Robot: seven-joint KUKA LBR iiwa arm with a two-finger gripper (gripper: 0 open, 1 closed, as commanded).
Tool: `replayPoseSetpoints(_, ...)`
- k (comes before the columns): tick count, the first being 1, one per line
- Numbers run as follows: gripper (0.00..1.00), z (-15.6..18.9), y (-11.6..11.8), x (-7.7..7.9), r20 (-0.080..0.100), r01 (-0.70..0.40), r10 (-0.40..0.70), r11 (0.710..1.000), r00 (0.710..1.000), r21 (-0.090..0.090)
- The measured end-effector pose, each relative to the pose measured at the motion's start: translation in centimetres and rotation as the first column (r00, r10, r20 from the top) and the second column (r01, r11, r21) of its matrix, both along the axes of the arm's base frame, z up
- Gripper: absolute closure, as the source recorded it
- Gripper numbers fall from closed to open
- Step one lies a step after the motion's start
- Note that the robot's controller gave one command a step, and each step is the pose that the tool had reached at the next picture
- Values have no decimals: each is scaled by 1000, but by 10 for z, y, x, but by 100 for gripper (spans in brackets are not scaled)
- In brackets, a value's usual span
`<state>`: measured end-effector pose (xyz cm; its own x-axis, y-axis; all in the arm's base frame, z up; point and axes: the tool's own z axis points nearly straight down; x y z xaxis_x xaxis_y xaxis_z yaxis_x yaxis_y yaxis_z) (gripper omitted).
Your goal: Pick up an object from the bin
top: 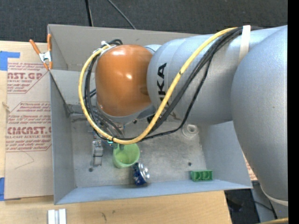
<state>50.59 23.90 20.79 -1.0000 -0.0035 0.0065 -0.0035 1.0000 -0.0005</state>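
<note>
Camera view: claw [97, 152] low over the bin's floor, left of centre, mostly hidden under the orange wrist cover [122, 78]; whether it is apart or together cannot be told. Nothing seen held. Light green cup [126, 156] lies just right of it, mouth facing up. Blue can next to the cup, by the front wall. Green block [201, 175] well apart, front right. Arm [224, 78] comes in from the right, bent down into the bin [63, 139], yellow and black cables [154, 125] looped round the wrist.

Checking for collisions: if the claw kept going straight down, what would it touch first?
The claw would likely hit bare bin floor beside the green cup; depth is unclear.
</note>
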Motion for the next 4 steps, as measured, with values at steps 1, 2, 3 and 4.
replayPoseSetpoints(1,0,-41,-74,-6,2,76,-76,997,997,-4)
replayPoseSetpoints(2,0,-117,-143,22,1,-63,63,998,998,0)
replayPoseSetpoints(3,100,-112,-139,23,4,-68,68,998,998,2)
replayPoseSetpoints(4,100,48,-138,0,15,-25,25,1000,1000,3)
